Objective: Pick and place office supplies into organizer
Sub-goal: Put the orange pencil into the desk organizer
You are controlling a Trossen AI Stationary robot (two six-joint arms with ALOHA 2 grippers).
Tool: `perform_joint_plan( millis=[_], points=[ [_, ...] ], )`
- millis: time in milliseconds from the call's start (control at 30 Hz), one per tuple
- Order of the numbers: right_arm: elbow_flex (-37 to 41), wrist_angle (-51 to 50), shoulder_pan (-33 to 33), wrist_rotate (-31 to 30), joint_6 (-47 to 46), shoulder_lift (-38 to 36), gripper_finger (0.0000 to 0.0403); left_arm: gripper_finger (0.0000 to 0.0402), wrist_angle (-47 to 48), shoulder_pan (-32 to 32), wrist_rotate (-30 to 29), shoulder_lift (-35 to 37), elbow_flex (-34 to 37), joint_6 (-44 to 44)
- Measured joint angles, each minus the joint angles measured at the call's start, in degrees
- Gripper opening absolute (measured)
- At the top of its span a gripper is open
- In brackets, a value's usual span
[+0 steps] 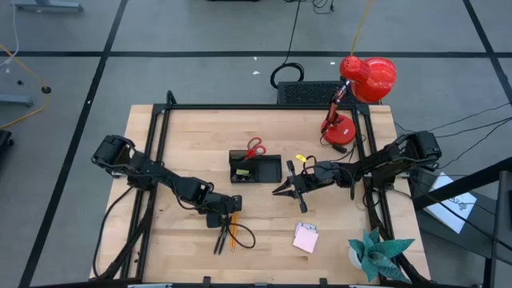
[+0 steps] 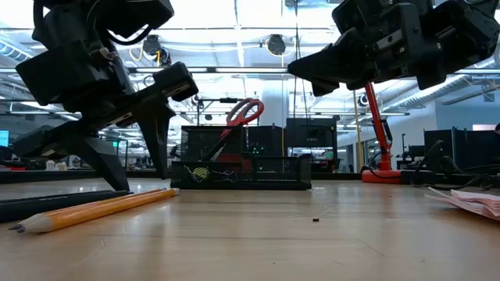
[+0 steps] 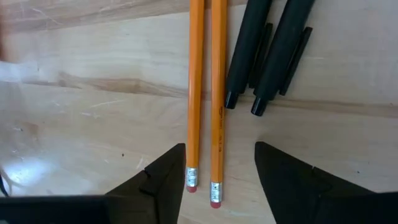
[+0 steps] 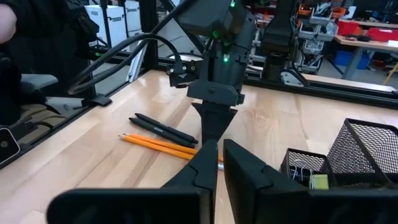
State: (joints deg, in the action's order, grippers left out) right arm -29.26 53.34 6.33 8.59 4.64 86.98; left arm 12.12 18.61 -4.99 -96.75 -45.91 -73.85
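The left gripper [image 3: 216, 171] is reaching down, fingers spread astride two pencils [image 3: 207, 87] lying lengthwise, erasers toward it; right gripper [image 1: 282, 190] clenched, empty.

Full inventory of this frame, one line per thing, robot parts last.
pencils: two, orange, side by side on the table between the left gripper's fingers
pens: two, black, beside the pencils
organizer: one, black mesh, table centre
scissors: one, red handles, standing in the organizer
yellow piece: one, in an organizer compartment
clips: a few, in the same compartment
sticky-note pad: one, pink, near front edge
desk lamp: one, red, back right
paper plant: one, teal, front right corner
table: one, light wood
left gripper: open, straddling the pencils
right gripper: shut, empty, right of the organizer
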Motion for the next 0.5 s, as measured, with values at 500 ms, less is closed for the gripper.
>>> perform_joint_plan(
  millis=[500],
  points=[
    [-0.02,0.00,-0.50,-1.35,-0.67,0.00,0.0020,0.0153,4.39,-2.07,4.37,-0.25,-2.11,-0.79]
  ],
)
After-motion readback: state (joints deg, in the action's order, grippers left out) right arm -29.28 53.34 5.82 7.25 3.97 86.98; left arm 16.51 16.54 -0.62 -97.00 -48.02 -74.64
